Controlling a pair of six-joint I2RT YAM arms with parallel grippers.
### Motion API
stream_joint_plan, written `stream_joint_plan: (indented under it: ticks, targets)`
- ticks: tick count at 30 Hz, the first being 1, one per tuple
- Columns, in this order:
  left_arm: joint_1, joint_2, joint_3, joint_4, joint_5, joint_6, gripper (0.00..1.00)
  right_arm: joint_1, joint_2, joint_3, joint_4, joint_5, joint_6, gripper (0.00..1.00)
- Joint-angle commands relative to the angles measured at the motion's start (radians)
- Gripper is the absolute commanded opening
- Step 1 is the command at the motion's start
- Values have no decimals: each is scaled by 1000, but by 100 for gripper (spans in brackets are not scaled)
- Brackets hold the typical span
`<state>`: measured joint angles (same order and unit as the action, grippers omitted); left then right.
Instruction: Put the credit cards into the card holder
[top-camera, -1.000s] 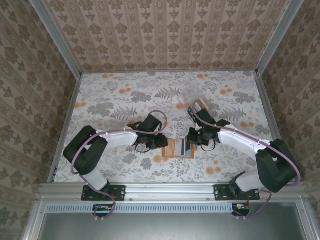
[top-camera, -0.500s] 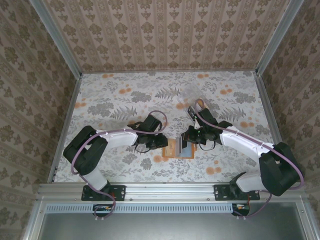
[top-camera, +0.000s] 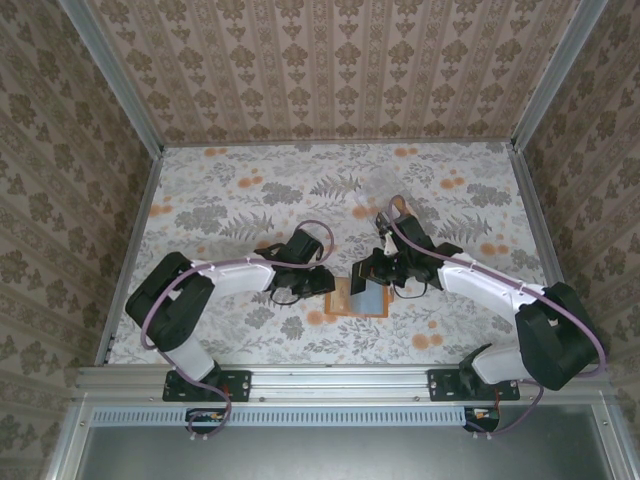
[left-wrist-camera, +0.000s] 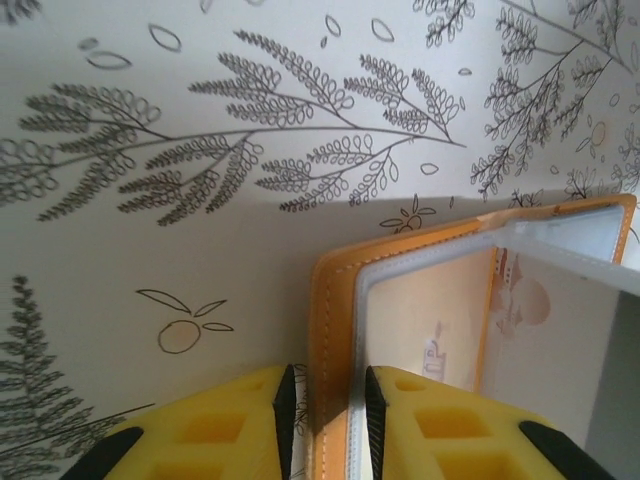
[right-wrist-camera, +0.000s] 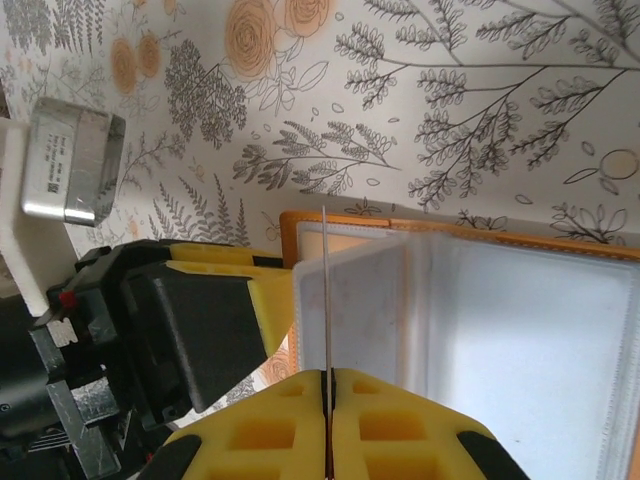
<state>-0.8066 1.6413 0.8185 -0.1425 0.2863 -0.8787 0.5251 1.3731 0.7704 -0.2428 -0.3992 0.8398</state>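
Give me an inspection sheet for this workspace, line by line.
surface: floral table, flat.
job's things: card holder lying open; one card held on edge over it.
clutter: clear box towards the back.
grippers: left gripper partly open around the card holder's edge; right gripper shut on the card.
cables: purple cable looped along each arm.
surroundings: patterned walls; metal rail at the near edge.

Right hand (top-camera: 372, 279) above card holder (top-camera: 344, 303)
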Motion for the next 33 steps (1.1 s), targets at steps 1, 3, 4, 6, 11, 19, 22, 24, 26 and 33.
stream_joint_plan:
  ticks: [1, 3, 4, 6, 11, 19, 22, 24, 26, 33]
  targets:
    - [-8, -67, -26, -31, -70, -28, 29, 10, 38, -10, 23, -22, 11, 9]
    - [-6, -91, -40, -38, -92, -36, 31, 12, 42, -13, 32, -19, 16, 10]
    - [-4, -103, -46, -41, -104, -41, 32, 13, 50, -13, 38, -27, 15, 10]
    - [-4, -122, -56, -43, -118, -45, 34, 19, 69, -6, 37, -34, 14, 10]
    - [-3, -134, -57, -31, -111, -25, 41, 19, 47, -22, 2, 40, 7, 9]
    - [-8, -67, -23, 2, -39, 6, 41, 7, 55, -96, 84, -5, 5, 8]
    - [-15, -39, -13, 7, -27, 4, 40, 7, 56, -118, 106, -10, 3, 8]
    - [-17, -23, -10, 9, -21, 4, 39, 8, 56, -136, 138, -25, 13, 8]
    - [-20, -8, -9, 8, -21, 1, 37, 6, 57, -153, 170, -33, 22, 9]
    - [-23, 16, -9, -7, -31, -9, 30, 6, 31, -155, 164, -35, 16, 8]
